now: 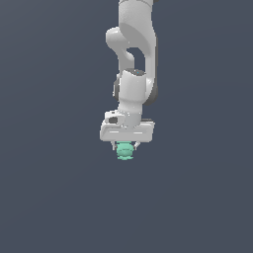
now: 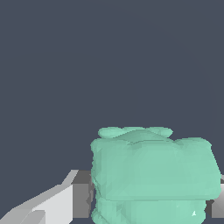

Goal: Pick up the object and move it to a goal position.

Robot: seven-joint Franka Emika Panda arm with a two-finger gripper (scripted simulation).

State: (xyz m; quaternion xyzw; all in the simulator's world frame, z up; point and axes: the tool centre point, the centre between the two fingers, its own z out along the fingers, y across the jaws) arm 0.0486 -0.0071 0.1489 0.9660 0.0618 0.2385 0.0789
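Because the white tool (image 1: 126,146) points straight down from the arm (image 1: 133,54), the mint-green object (image 1: 125,151) hangs directly beneath it, pinched between the two fingers (image 2: 81,194), one pad on either flank, a hold that looks suited to carrying it to a goal. Item: lumpy, ridged blob, apparently stacked in segments; long axis roughly vertical in the exterior view, lower end protruding below the fingertips, no support visible underneath.

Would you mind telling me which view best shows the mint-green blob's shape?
The wrist view: the mint-green blob looms large in it, ridges clear, a finger beside it. The exterior view shows it small beneath the gripper.
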